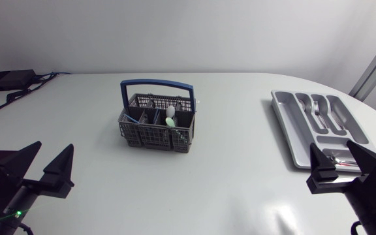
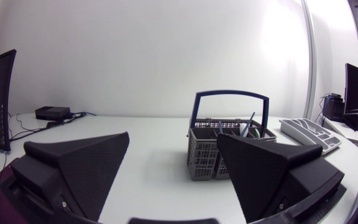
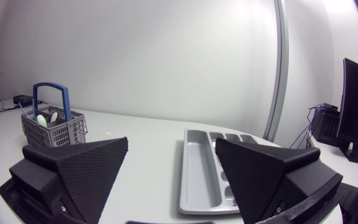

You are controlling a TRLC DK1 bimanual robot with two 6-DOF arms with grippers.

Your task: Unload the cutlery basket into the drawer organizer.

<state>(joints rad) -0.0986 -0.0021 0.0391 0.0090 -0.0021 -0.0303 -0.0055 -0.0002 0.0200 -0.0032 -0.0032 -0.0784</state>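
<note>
Both grippers sit closest to you: your left gripper (image 1: 53, 156) at the near left corner of the tabletop (image 1: 227, 183), your right gripper (image 1: 332, 155) at the near right, each spread wide and holding nothing. The cutlery basket (image 1: 154, 124) stands mid-tabletop toward the far edge, its pieces upright. The drawer organizer (image 1: 283, 109) lies along the right edge, near end beside your right gripper. Your left arm looks nearer the basket, which is ahead and to its right.
</note>
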